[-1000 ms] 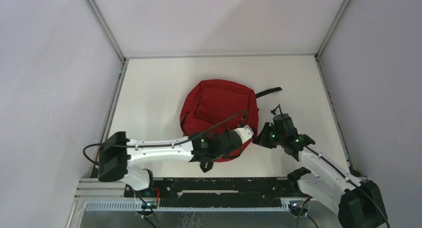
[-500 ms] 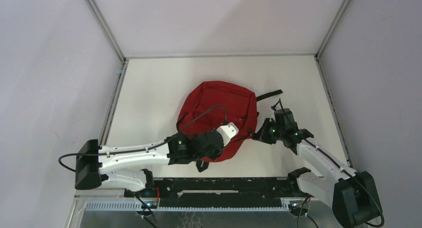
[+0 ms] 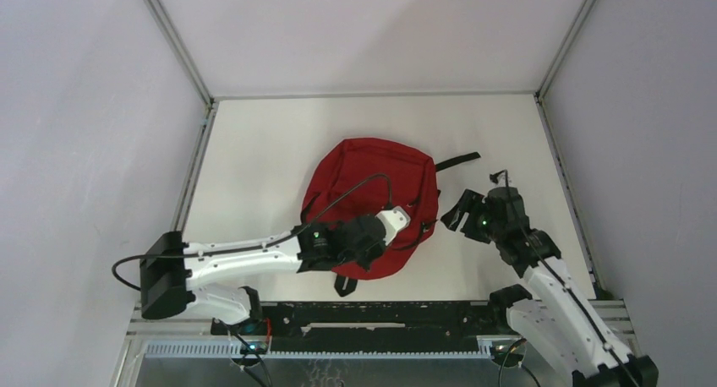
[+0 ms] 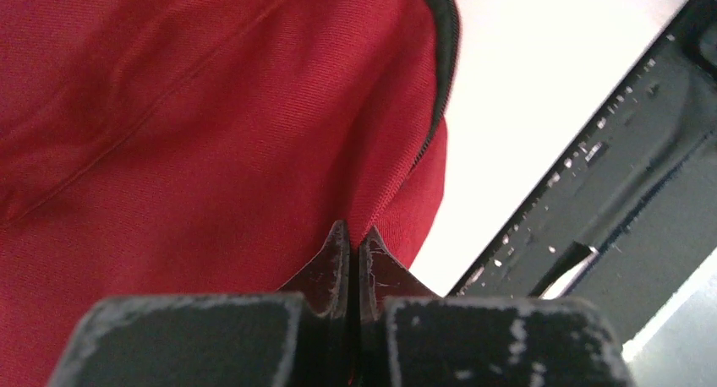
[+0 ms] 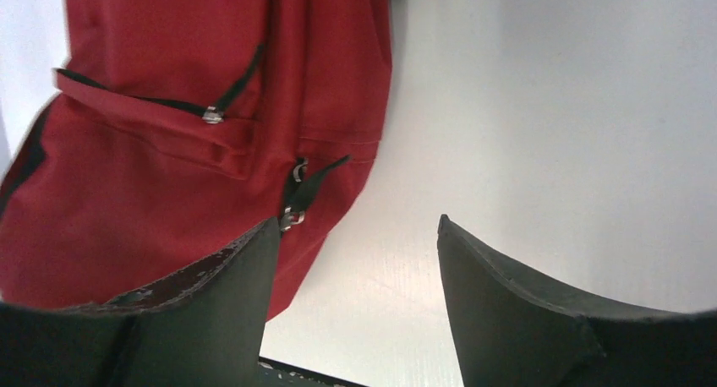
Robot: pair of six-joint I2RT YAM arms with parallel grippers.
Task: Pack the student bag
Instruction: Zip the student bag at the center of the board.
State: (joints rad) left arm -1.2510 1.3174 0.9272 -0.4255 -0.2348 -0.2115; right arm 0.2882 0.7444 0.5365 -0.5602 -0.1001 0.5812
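Left gripper [image 4: 349, 245]: fingers pressed together, tips against the red fabric of the student bag [image 3: 372, 171], just beside its black zipper trim [image 4: 446, 32]. Cannot tell whether a fold is nipped.

Right gripper [image 5: 358, 220]: fingers spread apart, holding nothing, bare table [image 3: 279, 142] between them. It sits just off the bag's right edge, not touching.

The bag lies mid-table, with one black strap [image 3: 458, 159] trailing right.

- Top view: shows both arms and the whole bag, but hides the left fingertips.
- Right wrist view: shows two zipper pulls [image 5: 293, 209] at the bag's edge and a pocket zipper [image 5: 211, 114].
- Left wrist view: shows the black base rail [image 4: 592, 201] beyond the bag.

Versus a second ago:
- The right gripper was closed at the bag's edge. It has since opened and drawn back to the right.
- The left gripper has shifted slightly left.
- The bag's outline is nearly unchanged.
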